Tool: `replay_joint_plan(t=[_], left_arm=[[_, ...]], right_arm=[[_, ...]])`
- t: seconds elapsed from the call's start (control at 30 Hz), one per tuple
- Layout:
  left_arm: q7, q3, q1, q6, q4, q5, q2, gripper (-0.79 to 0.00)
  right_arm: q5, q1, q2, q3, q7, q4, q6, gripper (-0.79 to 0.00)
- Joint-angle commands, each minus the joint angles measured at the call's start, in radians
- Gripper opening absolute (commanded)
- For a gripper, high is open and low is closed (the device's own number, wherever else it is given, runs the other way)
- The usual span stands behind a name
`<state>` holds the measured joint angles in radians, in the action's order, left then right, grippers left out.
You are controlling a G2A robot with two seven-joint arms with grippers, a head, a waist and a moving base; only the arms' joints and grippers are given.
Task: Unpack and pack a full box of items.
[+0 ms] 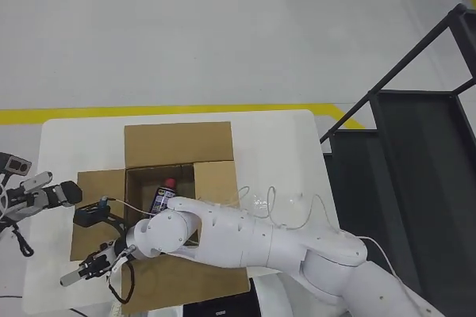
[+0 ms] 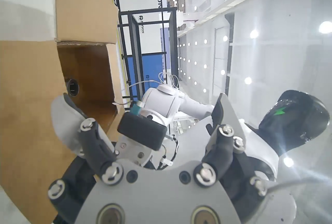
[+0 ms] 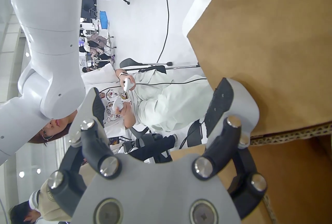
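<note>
Bright, even overhead light; round ceiling lamps [image 2: 248,80] glare in the left wrist view; the open brown cardboard box [image 1: 178,143] is shadowed inside

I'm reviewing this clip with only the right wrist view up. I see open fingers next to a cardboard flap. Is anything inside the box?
Observer: Yes. The top view shows a red-capped bottle inside the box, whose flaps are open.
Operator: Is the left gripper carrying something?
Observer: No. The left gripper is open and holds nothing.
Operator: Where is it relative to the box?
Observer: In the top view it sits near the edge of the table, outside the box flap on the robot's left.
</note>
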<state>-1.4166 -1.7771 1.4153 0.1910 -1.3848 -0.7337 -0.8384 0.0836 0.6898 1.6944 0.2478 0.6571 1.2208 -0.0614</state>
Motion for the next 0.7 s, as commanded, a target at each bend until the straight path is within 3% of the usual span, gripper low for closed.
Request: replay_joint_plan(t=[0.0,0.13,0.3,0.47,0.67], left_arm=[[-0.017,0.049,-0.036,-0.010,0.053,0.007,-0.004,0.000],[-0.014,0.124,-0.078,0.004,0.105,0.033,-0.013,0.000],[0.017,0.152,-0.089,0.017,0.125,0.055,-0.017,0.000],[0.042,0.162,-0.092,0.023,0.136,0.096,-0.017,0.000],[0.067,0.178,-0.093,0.037,0.155,0.125,-0.019,0.000]], right_arm=[[-0.015,0.010,-0.004,0.009,0.006,0.023,-0.007,0.000],[-0.052,0.027,-0.022,0.040,0.017,0.071,-0.025,0.000],[-0.097,0.075,-0.064,0.105,0.020,0.141,-0.040,0.000],[-0.169,0.183,-0.144,0.227,0.029,0.283,-0.060,0.000],[-0.290,0.392,-0.253,0.433,0.061,0.511,-0.073,0.000]])
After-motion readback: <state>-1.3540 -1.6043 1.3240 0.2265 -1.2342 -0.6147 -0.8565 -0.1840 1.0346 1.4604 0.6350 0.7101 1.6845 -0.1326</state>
